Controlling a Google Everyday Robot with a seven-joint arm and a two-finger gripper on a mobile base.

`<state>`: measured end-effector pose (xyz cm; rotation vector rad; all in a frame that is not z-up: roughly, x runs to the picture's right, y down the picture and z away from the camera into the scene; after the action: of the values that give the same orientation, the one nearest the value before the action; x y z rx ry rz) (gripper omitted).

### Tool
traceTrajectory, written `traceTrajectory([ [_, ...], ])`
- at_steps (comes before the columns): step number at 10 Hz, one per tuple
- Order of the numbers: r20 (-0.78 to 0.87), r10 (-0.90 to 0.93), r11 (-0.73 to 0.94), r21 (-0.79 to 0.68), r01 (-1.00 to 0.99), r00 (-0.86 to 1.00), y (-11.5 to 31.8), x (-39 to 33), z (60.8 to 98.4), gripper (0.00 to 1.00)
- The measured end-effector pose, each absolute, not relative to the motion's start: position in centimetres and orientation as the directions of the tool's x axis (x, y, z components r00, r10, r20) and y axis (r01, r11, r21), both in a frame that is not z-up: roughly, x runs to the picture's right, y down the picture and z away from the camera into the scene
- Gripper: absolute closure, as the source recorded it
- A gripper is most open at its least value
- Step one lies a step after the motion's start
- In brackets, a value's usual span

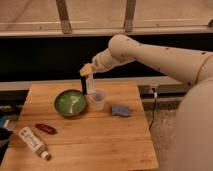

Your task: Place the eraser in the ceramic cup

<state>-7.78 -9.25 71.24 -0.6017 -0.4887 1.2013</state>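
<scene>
My gripper (86,71) hangs at the end of the arm that reaches in from the right, above the gap between the bowl and the cup. It is shut on the eraser (84,85), a black-sided bar with a white face, held upright by its top end. The eraser's lower end is just above and to the left of the ceramic cup (97,99). The cup is small and whitish and stands upright on the wooden table (95,145), just right of the bowl.
A wide green bowl (70,103) stands left of the cup. A small blue-grey pad (120,110) lies right of the cup. A red oval object (45,128) and a white tube (34,142) lie at the front left. A dark wall runs behind the table.
</scene>
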Motion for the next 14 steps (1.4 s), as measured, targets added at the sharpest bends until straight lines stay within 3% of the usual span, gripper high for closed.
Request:
traceTrajectory([
  [4, 0.073, 0.956, 0.258, -0.67, -0.696, 0.284, -9.7, -8.1, 71.1, 1.0],
  [6, 0.064, 0.929, 0.322, -0.628, -0.709, 0.365, -8.9, -8.3, 71.6, 1.0],
  [14, 0.064, 0.919, 0.366, -0.512, -0.777, 0.39, -7.6, -5.7, 76.5, 1.0],
])
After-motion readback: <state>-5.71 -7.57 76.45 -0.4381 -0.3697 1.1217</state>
